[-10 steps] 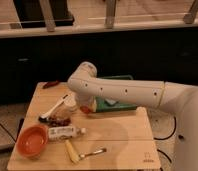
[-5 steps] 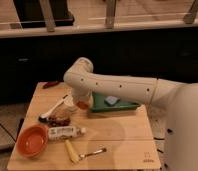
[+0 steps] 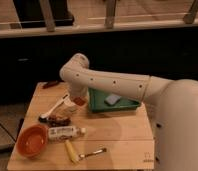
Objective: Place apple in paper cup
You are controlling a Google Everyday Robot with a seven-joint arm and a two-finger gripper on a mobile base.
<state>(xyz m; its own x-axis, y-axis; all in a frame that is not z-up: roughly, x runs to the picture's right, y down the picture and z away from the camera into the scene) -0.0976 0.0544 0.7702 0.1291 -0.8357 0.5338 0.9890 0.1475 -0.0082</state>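
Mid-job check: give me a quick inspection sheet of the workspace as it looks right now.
Surface: wooden table, most items grouped on its left half.
Job's things: apple, red-orange, at the end of the arm, above the table near the paper cup; the cup is mostly hidden by the arm.
Clutter: orange bowl front left; white bottle lying on its side; dark grapes; long-handled utensil; yellow-handled tool and a spoon at the front; green tray holding a pale block.
Grippers: tool sits at the apple, over the cup area.
Cables: dark ones on the floor left of the table.
Surroundings: dark cabinet front behind the table, counter edge above.
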